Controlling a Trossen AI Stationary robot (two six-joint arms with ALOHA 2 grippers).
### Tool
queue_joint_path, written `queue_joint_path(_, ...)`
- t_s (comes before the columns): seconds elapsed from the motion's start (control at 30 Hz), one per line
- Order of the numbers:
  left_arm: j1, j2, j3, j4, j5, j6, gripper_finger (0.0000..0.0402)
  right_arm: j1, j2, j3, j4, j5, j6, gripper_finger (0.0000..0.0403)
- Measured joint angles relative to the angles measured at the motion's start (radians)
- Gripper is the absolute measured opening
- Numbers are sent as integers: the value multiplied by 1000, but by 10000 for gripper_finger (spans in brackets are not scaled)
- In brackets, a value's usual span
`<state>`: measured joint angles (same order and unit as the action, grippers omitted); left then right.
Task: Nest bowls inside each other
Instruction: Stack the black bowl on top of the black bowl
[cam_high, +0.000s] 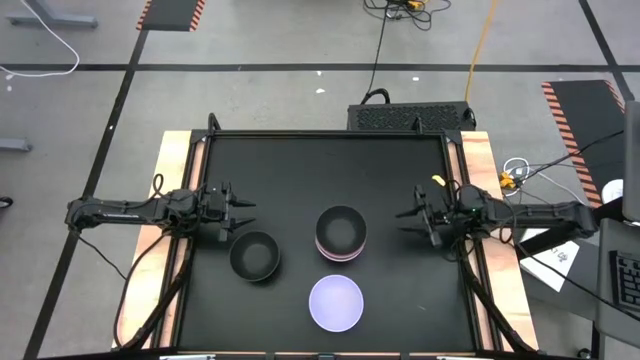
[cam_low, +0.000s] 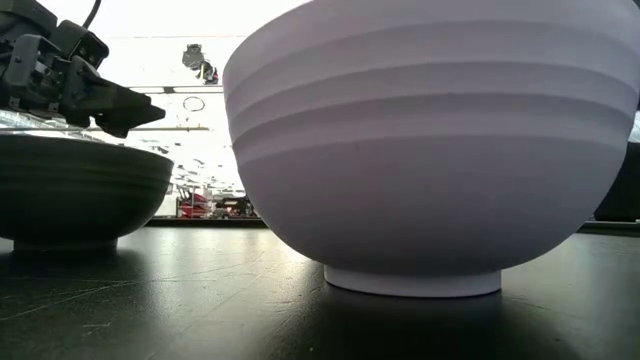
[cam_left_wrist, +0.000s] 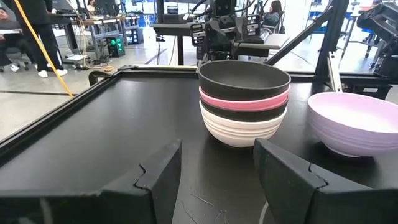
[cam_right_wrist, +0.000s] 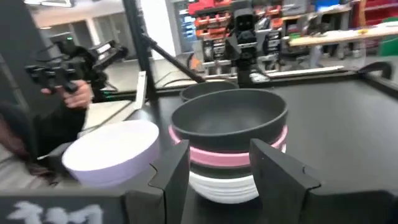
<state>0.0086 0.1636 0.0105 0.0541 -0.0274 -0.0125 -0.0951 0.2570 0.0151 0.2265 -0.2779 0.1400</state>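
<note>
A stack of bowls stands mid-table on its white bottom bowl: black on top, then pink, black and white. A single black bowl stands upright to its left, nearer the near edge. A pale lavender bowl stands upright near the near edge. My left gripper hovers open left of the stack, just beyond the single black bowl. My right gripper hovers open right of the stack, pointing at it.
The black tabletop has a raised rim with wooden side strips. Open black surface lies on the far half of the table. Beyond the table are workbenches and people.
</note>
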Motion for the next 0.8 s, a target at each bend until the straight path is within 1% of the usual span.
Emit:
queue_joint_path(0.07, 0, 0, 0, -6, 0, -1, 202, 14, 0, 0, -18, 41, -11, 157)
queue_joint_path(0.17, 0, 0, 0, -8, 0, -1, 202, 19, 0, 0, -81, 56, -23, 157)
queue_joint_path(0.27, 0, 0, 0, -20, 0, 0, 202, 19, -1, 0, -168, 102, -44, 157)
queue_joint_path(0.5, 0, 0, 0, -30, 0, 5, 202, 19, -7, 0, -165, 95, -73, 157)
queue_joint_path(0.8, 0, 0, 0, -27, 4, 42, 202, 19, -7, -1, -168, 95, -54, 157)
